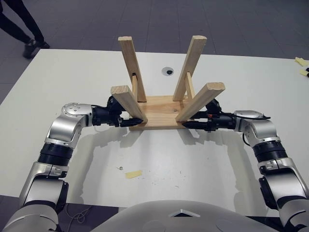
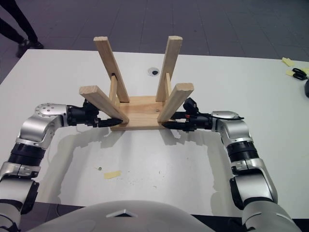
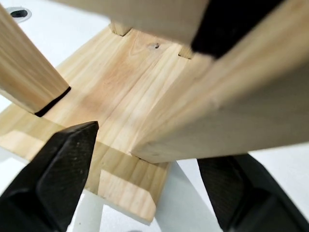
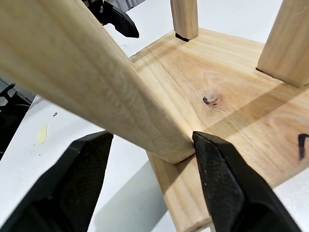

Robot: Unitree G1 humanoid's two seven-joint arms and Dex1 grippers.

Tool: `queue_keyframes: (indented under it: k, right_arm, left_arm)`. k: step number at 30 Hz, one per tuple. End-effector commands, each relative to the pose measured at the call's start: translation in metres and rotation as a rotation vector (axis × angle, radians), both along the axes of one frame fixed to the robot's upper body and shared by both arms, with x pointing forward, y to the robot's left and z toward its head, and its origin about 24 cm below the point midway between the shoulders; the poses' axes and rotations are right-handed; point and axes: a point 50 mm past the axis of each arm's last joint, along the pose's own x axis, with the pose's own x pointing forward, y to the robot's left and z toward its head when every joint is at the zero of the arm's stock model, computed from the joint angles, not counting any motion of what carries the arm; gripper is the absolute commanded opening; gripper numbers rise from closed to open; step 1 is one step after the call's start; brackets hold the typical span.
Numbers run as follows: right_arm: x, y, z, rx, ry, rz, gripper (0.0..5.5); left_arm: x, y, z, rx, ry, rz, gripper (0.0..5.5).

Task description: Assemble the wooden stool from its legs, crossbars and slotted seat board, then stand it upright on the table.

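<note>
The stool (image 1: 161, 92) is lying upside down on the white counter (image 1: 72, 72), a little beyond its middle. Its seat board (image 1: 159, 113) is resting flat on the surface, and its 4 legs (image 1: 133, 67) are pointing up and splaying outward. 2 short crossbars (image 1: 135, 87) are sitting low between the near and far legs, 1 on each side. The left tool (image 1: 136, 121) is lying at the near-left corner of the seat board, at the base of the near-left leg (image 1: 126, 101). Its 2 black fingers (image 3: 63, 169) are standing spread, with that leg between them and a gap showing on 1 side. The right tool (image 1: 187, 123) is lying at the near-right corner, its fingers (image 4: 227, 188) likewise spread around the near-right leg (image 1: 200, 100), with 1 finger touching the wood where the leg is meeting the board. A round cable hole (image 1: 168, 71) is sitting in the counter just behind the stool, and a small yellow scrap (image 1: 133, 174) is lying nearer the robot, well apart from the stool.
</note>
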Motion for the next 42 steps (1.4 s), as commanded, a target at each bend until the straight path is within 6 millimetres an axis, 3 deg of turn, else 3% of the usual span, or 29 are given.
queue_keyframes:
  k: [1, 4, 10, 14, 18, 20, 23, 27, 30, 33, 35, 37, 40, 42]
  right_arm:
    - [-0.014, 0.008, -0.005, -0.002, 0.027, 0.045, 2.33]
    - [-0.022, 0.015, 0.0, 0.082, 0.07, 0.04, 1.92]
    - [-0.048, 0.029, 0.011, 0.239, 0.199, 0.038, 1.61]
    - [-0.062, 0.029, 0.036, 0.398, 0.279, -0.014, 1.48]
    - [-0.052, 0.024, 0.052, 0.472, 0.203, -0.183, 1.21]
    - [-0.042, 0.019, 0.055, 0.484, 0.171, -0.289, 1.7]
    - [-0.033, 0.009, 0.057, 0.494, 0.147, -0.399, 2.19]
    - [-0.038, -0.004, 0.056, 0.51, 0.132, -0.465, 2.85]
    - [-0.046, -0.016, 0.054, 0.523, 0.109, -0.523, 3.34]
    - [-0.055, -0.034, 0.069, 0.485, -0.011, -0.551, 3.75]
    - [-0.069, -0.044, 0.083, 0.4, -0.089, -0.469, 4.11]
    - [-0.073, -0.053, 0.085, 0.245, -0.139, -0.393, 4.39]
    - [-0.058, -0.06, 0.071, 0.023, -0.2, -0.251, 4.92]
    - [-0.044, -0.06, 0.061, -0.05, -0.23, -0.197, 5.2]
  left_arm:
    - [-0.008, -0.007, 0.005, -0.104, 0.112, -0.025, 2.69]
    - [-0.014, -0.009, 0.017, -0.184, 0.197, -0.055, 2.13]
    - [-0.023, -0.01, 0.039, -0.294, 0.327, -0.083, 1.81]
    - [-0.025, -0.001, 0.057, -0.356, 0.419, -0.049, 1.65]
    - [-0.004, 0.007, 0.065, -0.429, 0.392, 0.143, 1.47]
    - [0.007, 0.008, 0.062, -0.443, 0.398, 0.259, 1.46]
    - [0.013, 0.01, 0.059, -0.477, 0.423, 0.351, 2.11]
    - [0.012, 0.025, 0.067, -0.554, 0.38, 0.42, 2.79]
    - [0.011, 0.04, 0.082, -0.636, 0.282, 0.459, 3.29]
    - [0.003, 0.059, 0.109, -0.623, 0.066, 0.473, 3.72]
    - [-0.01, 0.058, 0.117, -0.475, -0.034, 0.352, 4.1]
    - [-0.012, 0.061, 0.104, -0.202, -0.143, 0.232, 4.39]
    - [-0.007, 0.068, 0.079, 0.104, -0.244, 0.086, 4.94]
    - [-0.002, 0.062, 0.066, 0.186, -0.246, -0.013, 5.24]
